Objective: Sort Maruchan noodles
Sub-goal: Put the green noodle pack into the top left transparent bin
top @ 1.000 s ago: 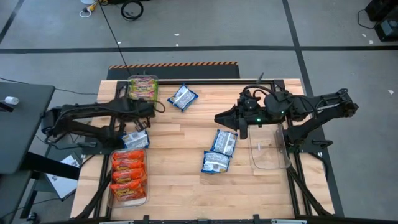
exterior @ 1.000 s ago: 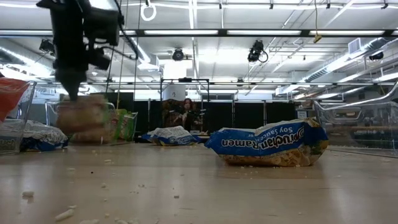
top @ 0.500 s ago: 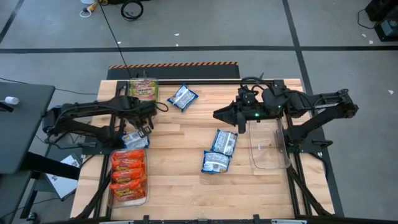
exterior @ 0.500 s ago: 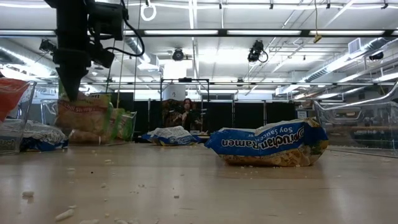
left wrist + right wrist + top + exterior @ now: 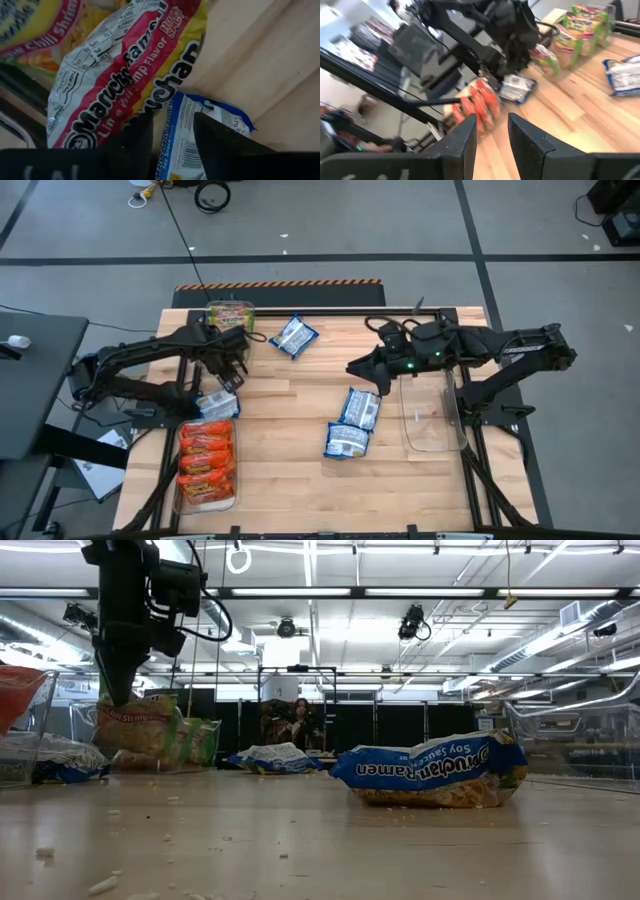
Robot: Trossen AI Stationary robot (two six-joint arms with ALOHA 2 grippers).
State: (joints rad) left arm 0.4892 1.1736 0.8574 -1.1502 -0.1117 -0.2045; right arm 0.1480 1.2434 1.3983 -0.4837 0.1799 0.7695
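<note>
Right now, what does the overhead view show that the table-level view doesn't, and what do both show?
Only the high view shows the right gripper, open, above the table beside the empty clear bin, and the bin of orange-red packets laid out in a row. Only the low view shows the Soy Sauce lettering on the nearest blue packet and a person seated in the room behind. Both show the left gripper over the green-pink-yellow packets at the table's far left.

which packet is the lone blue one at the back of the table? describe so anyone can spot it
On the wooden table, look along the far edge, just right of the bin of green-yellow packets. The blue-white packet lies there alone, tilted, unlike the two overlapping blue packets mid-table.
</note>
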